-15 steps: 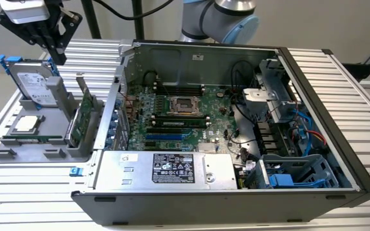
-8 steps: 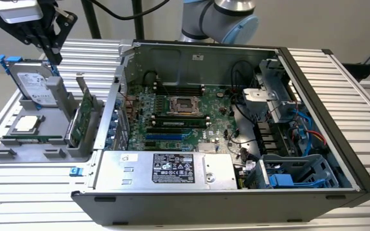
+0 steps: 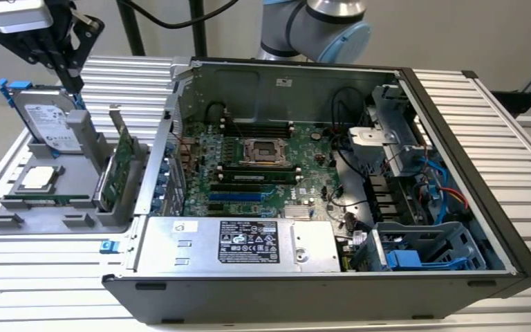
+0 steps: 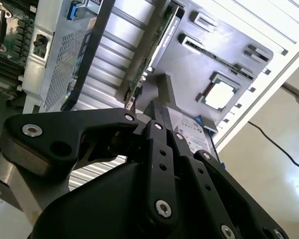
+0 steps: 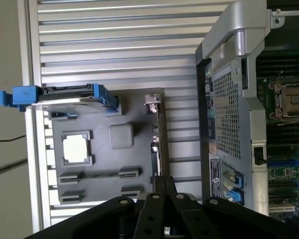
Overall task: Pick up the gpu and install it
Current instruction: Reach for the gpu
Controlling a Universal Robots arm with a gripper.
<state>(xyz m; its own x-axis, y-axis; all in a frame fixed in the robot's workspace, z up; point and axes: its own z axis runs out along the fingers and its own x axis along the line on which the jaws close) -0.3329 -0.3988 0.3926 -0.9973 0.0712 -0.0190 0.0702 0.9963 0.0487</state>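
- One open computer case lies on its side on the slatted table. It covers the middle of the table and reaches toward the edge on the exterior view's right.
- One silver power supply sits along the case's near wall. It carries a dark label with small white print.
- One grey fixture tray rests by the table edge on the exterior view's left, just beside the case. The first wrist view shows a strip of bare slats between the two.
- The tray holds four parts, one of each:
  - one processor chip lying flat;
  - one narrow memory stick on edge, near the chip;
  - one hard drive in a blue frame, upright with a white label facing out;
  - one gpu.
- The gpu stands on its long edge in the tray slot closest to the case, with its silver bracket at the far end. Its top edge is free, with open air above it.
- One green motherboard lines the case floor, and its processor socket is open.
- One gripper hangs above the far end of the hard drive, apart from the gpu. Its black fingers are closed together and hold nothing.
- One arm rises behind the case's far wall.
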